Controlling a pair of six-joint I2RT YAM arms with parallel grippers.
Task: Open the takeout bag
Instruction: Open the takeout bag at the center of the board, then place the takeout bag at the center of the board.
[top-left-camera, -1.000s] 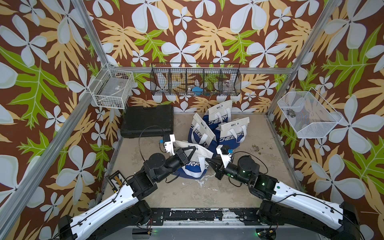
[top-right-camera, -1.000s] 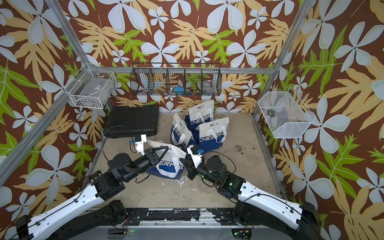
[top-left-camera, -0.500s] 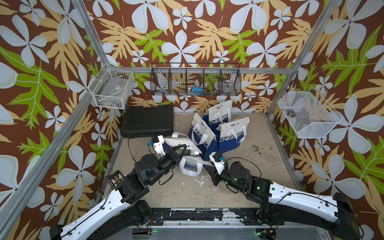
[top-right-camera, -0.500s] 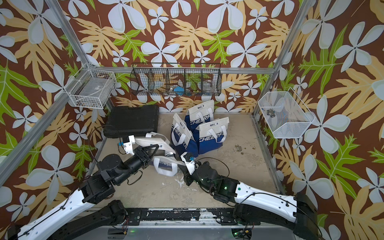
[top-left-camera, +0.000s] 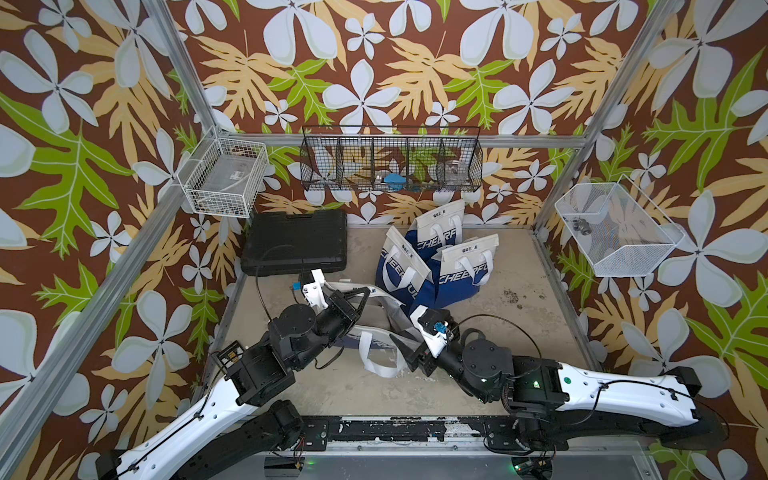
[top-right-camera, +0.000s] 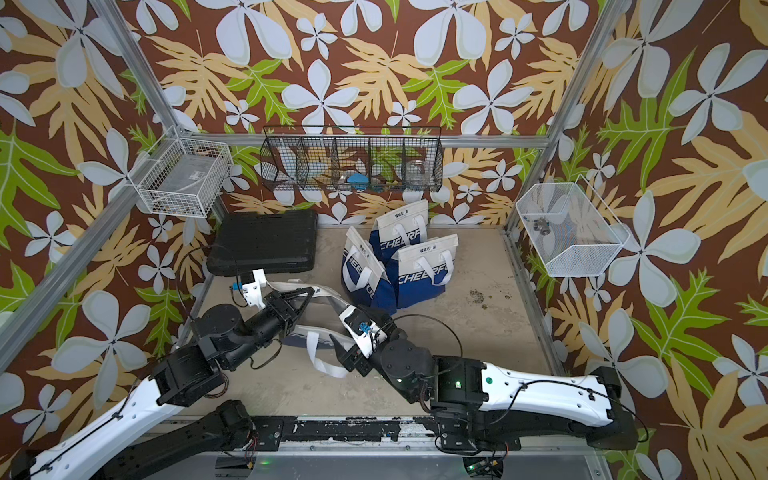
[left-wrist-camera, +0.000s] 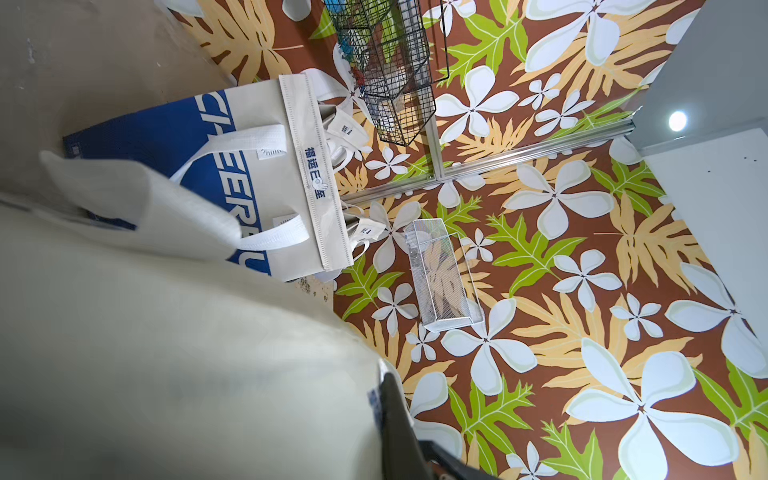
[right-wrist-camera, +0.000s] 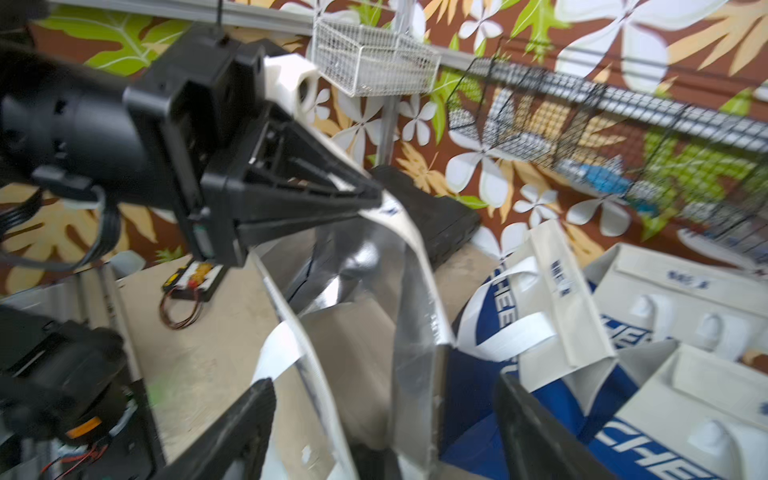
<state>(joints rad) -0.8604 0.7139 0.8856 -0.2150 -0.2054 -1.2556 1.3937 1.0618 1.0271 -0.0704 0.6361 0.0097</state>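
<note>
While the takeout bag (top-left-camera: 388, 316) stands open at seven o'clock from the three upright bags (top-left-camera: 436, 266), the left gripper (right-wrist-camera: 374, 198) pinches its white rim tightly and the right gripper (right-wrist-camera: 382, 390) gapes wide, holding nothing.

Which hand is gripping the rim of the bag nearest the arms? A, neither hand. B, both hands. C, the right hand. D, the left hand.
D: the left hand is shut on the white rim of the takeout bag, while the right hand has its jaws spread wide, clamping nothing.
</note>
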